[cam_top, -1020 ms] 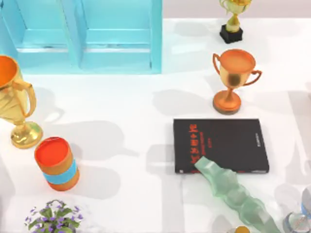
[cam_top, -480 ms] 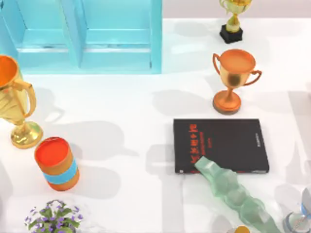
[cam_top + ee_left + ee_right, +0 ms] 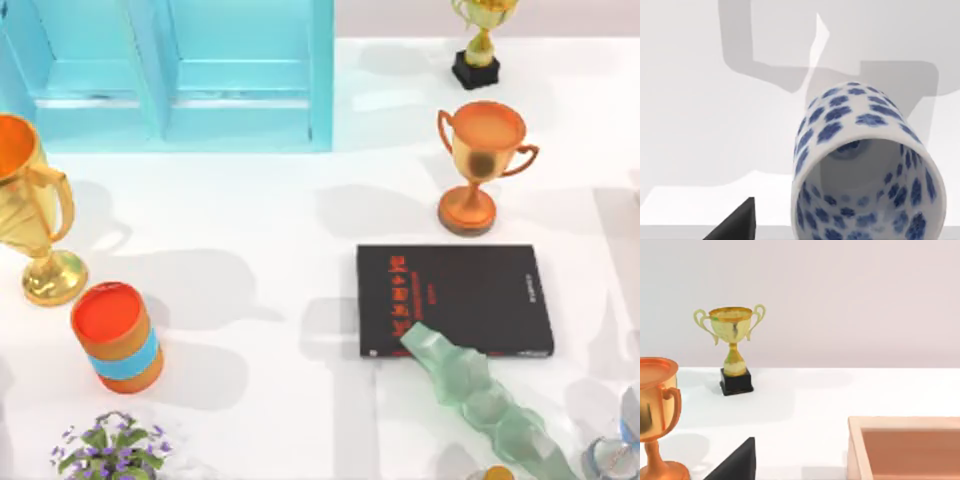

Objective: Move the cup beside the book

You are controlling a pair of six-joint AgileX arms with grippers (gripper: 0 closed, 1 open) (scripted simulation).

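The cup [image 3: 867, 165], white with blue flowers, looms close in the left wrist view with its open mouth turned toward the camera, on the white table. A dark corner of my left gripper [image 3: 737, 222] shows beside it; contact cannot be judged. The black book [image 3: 455, 298] with red lettering lies flat right of the table's middle in the top view. A dark corner of my right gripper [image 3: 737, 462] shows above the table's right part.
A pale green wavy piece [image 3: 480, 395] overlaps the book's front left corner. An orange trophy [image 3: 478, 160] stands behind the book. An orange canister [image 3: 117, 335], a gold trophy [image 3: 30, 215], a flowering plant [image 3: 110, 448] and a blue cabinet [image 3: 180, 75] occupy the left. A tan box [image 3: 905, 447] sits nearby.
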